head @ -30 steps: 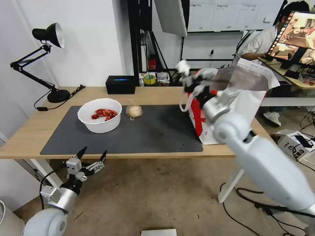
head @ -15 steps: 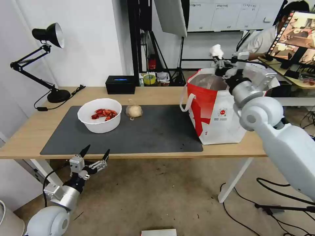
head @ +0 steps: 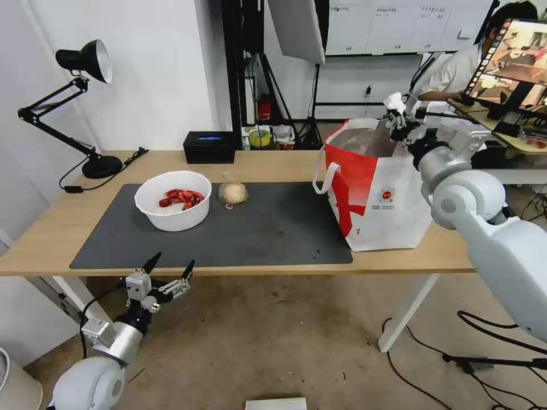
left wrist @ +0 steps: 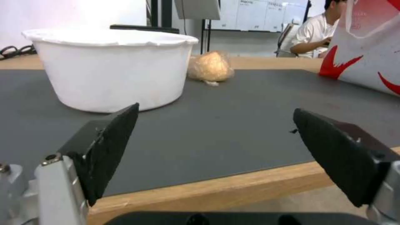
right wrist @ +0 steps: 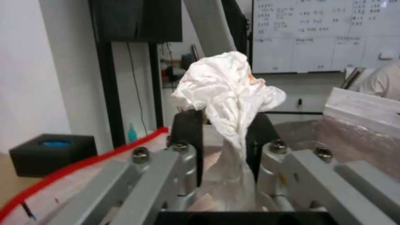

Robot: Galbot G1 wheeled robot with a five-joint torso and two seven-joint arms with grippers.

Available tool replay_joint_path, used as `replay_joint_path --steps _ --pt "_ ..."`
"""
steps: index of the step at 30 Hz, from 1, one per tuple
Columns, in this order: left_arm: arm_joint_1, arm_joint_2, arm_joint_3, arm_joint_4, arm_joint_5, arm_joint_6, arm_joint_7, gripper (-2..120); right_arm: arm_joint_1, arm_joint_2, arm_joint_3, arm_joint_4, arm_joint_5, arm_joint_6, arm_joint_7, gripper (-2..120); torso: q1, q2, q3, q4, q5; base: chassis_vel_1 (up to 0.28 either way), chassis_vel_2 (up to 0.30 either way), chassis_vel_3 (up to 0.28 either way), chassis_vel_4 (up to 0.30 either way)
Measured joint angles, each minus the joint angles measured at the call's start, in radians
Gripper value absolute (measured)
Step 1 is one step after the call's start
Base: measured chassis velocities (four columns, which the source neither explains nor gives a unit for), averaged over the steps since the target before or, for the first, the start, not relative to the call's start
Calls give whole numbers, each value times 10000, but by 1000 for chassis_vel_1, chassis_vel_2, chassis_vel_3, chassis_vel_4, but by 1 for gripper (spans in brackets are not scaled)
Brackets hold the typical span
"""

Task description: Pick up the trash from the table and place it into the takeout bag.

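The left end effector [head: 169, 272] hangs low in front of the desk's near edge, roughly level with the tabletop — its two black fingers [left wrist: 106, 147] spread wide with nothing between them. Just past it lies the light-wood desk [head: 51, 228] with its dark grey mat [head: 268, 228]. On the mat's left part stands the white round bowl [head: 172, 200] holding red shells, and the beige bun in clear wrap [head: 232, 193] sits just beside it on its right, apart from the rim. At the desk's right end the takeout bag [head: 376, 193] stands upright with its mouth open, foil lining showing. Above the bag's far rim is the right end effector [head: 400, 117] — its fingers [right wrist: 189, 131] opening to release the crumpled white tissue [right wrist: 227, 90], which bunches up above the fingertips, over the open bag.
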Motion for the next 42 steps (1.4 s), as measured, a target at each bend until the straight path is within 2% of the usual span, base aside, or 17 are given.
replay_joint_path --steps 2,3,5,6,8,9,13,14,20,24,42 --pt "-21 22 -7 6 -28 0 0 100 6 -68 6 5 -17 -281 4 34 0 0 0 0 0 0 0 0 0" --pt "-21 22 -7 6 -28 0 0 100 6 -68 6 5 -17 -281 4 34 0 0 0 0 0 0 0 0 0" --pt "-43 32 -1 8 -42 0 0 100 57 -132 -4 -4 -59 -526 25 45 0 0 0 0 0 0 0 0 0" --pt "-43 32 -1 8 -42 0 0 100 57 -132 -4 -4 -59 -526 25 45 0 0 0 0 0 0 0 0 0" --pt "-45 21 10 8 -42 0 0 100 118 -174 -43 -45 -144 -608 26 55 0 0 0 0 1 0 0 0 0" --pt "-45 21 10 8 -42 0 0 100 118 -174 -43 -45 -144 -608 26 55 0 0 0 0 1 0 0 0 0" --pt "-20 -1 20 4 -30 0 0 100 187 -263 -112 -73 -166 -731 5 76 0 0 0 0 0 0 0 0 0" --pt "-20 -1 20 4 -30 0 0 100 187 -263 -112 -73 -166 -731 5 76 0 0 0 0 0 0 0 0 0" --pt "6 -4 13 -33 -23 0 0 100 273 -349 -260 -88 -312 -966 -10 97 0 0 0 0 0 0 0 0 0" --pt "24 -9 1 -62 -19 0 0 100 444 -410 -422 -167 -546 -1247 -196 100 0 0 0 -1 0 0 0 0 0" --pt "20 0 -50 -40 -24 -1 1 100 684 -243 -835 -427 -779 -1336 -249 100 0 0 0 0 0 0 0 0 0"
